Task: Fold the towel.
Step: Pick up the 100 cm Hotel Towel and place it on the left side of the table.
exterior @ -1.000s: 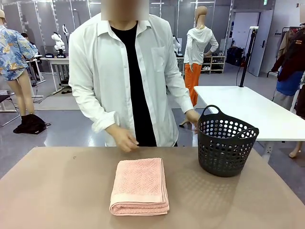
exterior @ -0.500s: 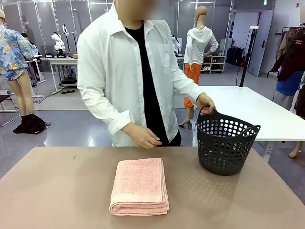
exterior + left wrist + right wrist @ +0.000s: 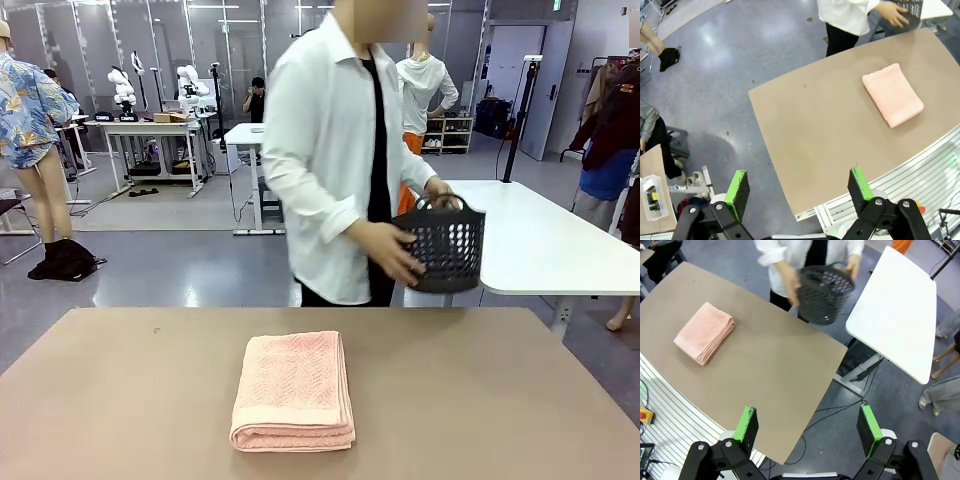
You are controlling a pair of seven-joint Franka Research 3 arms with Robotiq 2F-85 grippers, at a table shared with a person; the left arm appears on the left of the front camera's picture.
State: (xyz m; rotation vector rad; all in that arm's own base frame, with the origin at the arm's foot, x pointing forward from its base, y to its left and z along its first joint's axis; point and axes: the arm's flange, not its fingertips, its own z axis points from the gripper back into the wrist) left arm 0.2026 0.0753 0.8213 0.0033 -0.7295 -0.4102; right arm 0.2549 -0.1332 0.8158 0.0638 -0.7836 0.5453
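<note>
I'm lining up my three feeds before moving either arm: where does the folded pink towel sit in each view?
Front view: the towel lies low and centre on the brown table.
Left wrist view: upper right, near the table's far end.
Right wrist view: upper left.
Shared landmark: the black basket in the person's hands, beyond the table's far edge.

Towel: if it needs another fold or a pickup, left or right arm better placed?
Marginal, maybe left. Both grippers, left and right, hang open, high off the table edge. The towel, already folded, lies slightly left of centre, and the person with the basket is on the right.
</note>
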